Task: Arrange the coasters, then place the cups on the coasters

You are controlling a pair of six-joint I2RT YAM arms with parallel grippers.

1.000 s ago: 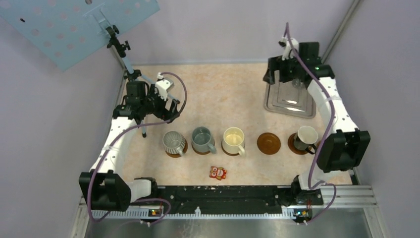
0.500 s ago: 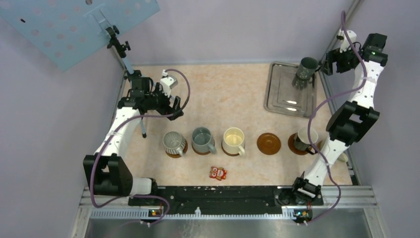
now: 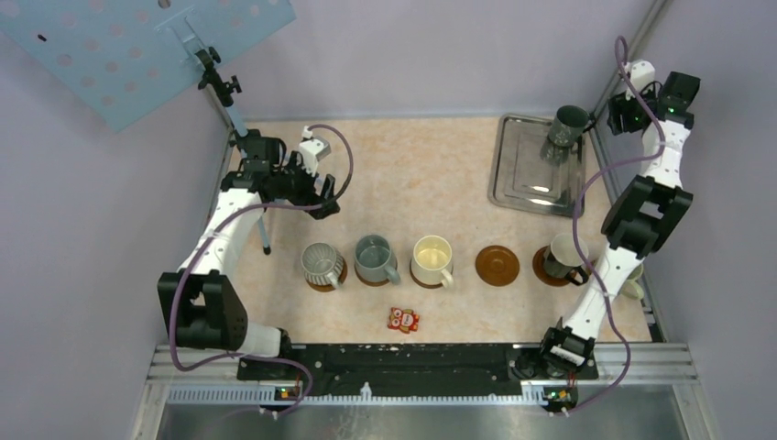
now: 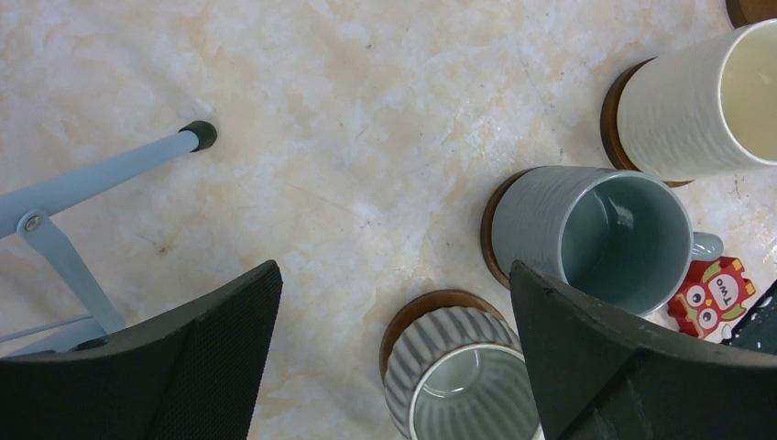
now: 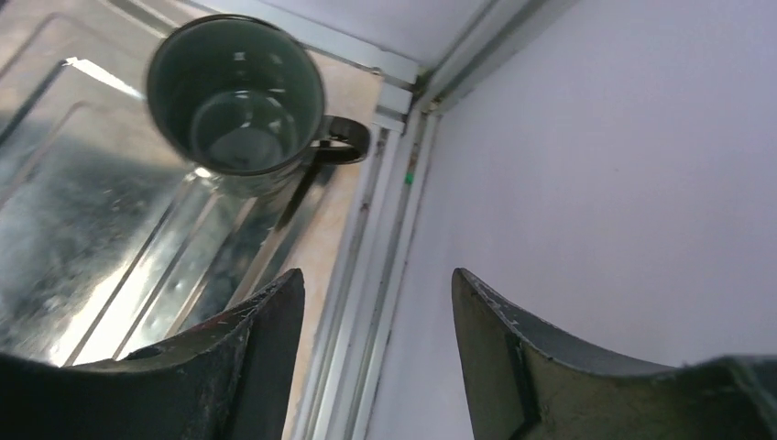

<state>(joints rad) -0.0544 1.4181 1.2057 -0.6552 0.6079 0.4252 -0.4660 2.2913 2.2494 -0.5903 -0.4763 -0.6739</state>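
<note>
A sec ago the right gripper [image 5: 376,284] was high over the metal tray [image 3: 513,188]. Now its arm is swung up to the far right corner. So the dark green mug [image 3: 568,128] is in plain sight, standing in the tray's far right corner, handle to the right. The jaws are apart w/ nothing between them, and the mug is not held.

I think this mug is meant for the empty coaster [image 3: 497,265], 4th from left in the near row, so the grasp is not yet done. The other 4 coasters already carry mugs: the ribbed grey mug [image 3: 322,264], the blue-grey mug [image 3: 375,258], the cream mug [image 3: 432,259] and the right-end mug [image 3: 564,255].

The left gripper [image 4: 394,275] hangs wide and empty over the far left, approx. the same place as before.

The tabletop [image 3: 431,174] is beige and marbled, w/ a red-and-white packet [image 3: 403,319] near the front. The walls [image 3: 458,55] are pale lilac. A blue perforated panel [image 3: 137,46] stands far left.
</note>
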